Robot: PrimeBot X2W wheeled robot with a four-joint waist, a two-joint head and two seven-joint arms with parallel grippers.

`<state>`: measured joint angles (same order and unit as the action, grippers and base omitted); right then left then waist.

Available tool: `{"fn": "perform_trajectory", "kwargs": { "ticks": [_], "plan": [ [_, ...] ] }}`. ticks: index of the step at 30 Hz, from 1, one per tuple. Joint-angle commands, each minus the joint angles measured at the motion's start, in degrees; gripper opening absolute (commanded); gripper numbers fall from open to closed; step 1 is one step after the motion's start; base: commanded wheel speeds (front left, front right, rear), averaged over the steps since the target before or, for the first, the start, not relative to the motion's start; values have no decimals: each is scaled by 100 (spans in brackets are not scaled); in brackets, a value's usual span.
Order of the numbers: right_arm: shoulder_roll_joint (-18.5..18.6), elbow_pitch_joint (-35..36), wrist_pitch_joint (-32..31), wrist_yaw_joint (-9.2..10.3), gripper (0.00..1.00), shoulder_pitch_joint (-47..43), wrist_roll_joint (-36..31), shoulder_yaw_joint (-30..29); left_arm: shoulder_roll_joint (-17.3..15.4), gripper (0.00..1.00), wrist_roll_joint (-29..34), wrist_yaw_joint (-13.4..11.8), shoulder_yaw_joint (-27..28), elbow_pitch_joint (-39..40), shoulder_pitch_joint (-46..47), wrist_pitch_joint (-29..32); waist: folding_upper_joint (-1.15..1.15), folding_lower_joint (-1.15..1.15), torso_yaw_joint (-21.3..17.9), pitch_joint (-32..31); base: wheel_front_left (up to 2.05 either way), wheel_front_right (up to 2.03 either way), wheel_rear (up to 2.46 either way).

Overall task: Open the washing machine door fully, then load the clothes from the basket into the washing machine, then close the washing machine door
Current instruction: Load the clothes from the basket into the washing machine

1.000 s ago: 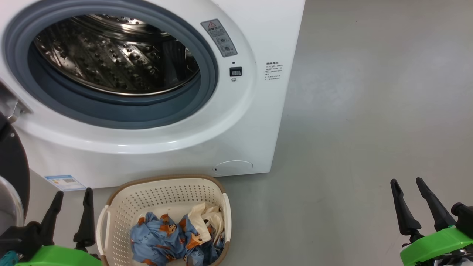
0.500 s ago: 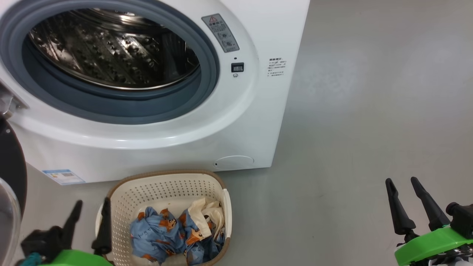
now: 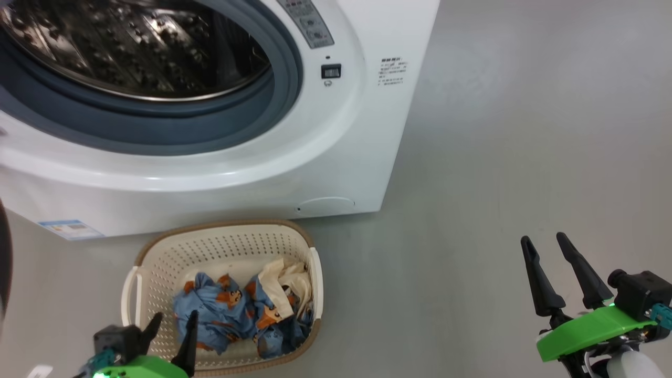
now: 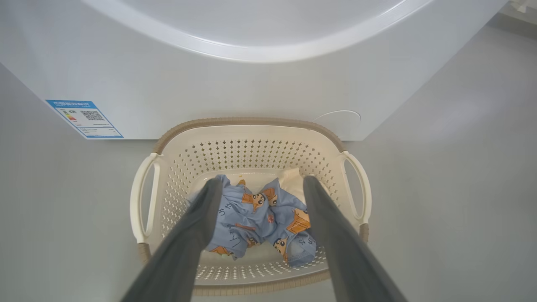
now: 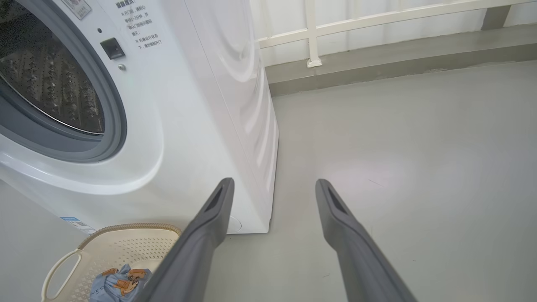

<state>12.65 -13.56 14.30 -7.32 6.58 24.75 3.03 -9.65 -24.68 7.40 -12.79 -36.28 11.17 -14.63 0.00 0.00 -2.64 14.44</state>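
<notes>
— What has changed?

— The whole head view has shifted: the washer [image 3: 341,157] now sits higher in it, so the camera has tipped down. Measured against the basket [image 3: 226,249], though, the left gripper [image 3: 175,315] really has moved. It was beside the left handle and is now above the basket's near left part, over the clothes [image 3: 220,315]. The right gripper [image 3: 543,237] keeps its place over bare floor [image 3: 499,131], well off to the right.

— Are they open or closed?

— Both have their fingers spread, with nothing held. In the left wrist view the two fingers frame the clothes from above. I cannot tell whether the tips touch the fabric.

— How do the things look?

— The washer is white and its mouth is open, with a grey gasket [image 3: 157,128] around a dimpled steel drum [image 3: 131,52]. Only a dark sliver of the door [image 3: 3,262] shows at the left edge, swung clear of the opening. The basket stands on the floor just in front of the washer, below its round cap [image 3: 326,206]. It is cream and perforated, with a brown rim. The clothes lie crumpled inside, blue with orange prints, with a cream cloth [image 3: 286,275] on their right.

— And the room?

— The floor is smooth and grey. The right wrist view shows a white railing [image 5: 311,33] on a low kerb beyond the washer.
</notes>
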Motion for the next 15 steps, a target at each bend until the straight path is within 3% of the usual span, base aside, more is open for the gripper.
{"fn": "perform_trajectory", "kwargs": {
  "ticks": [1,15],
  "plan": [
    [43,147,70,-17,100,125,-62,132,-152,100,-33,9,87,-97,264,-37,0,0,-38,175,0,0,0],
    [-73,204,70,-17,100,632,-147,402,-418,100,-712,9,-966,-1910,1633,-37,0,0,-221,1023,0,0,0]
  ]
}}
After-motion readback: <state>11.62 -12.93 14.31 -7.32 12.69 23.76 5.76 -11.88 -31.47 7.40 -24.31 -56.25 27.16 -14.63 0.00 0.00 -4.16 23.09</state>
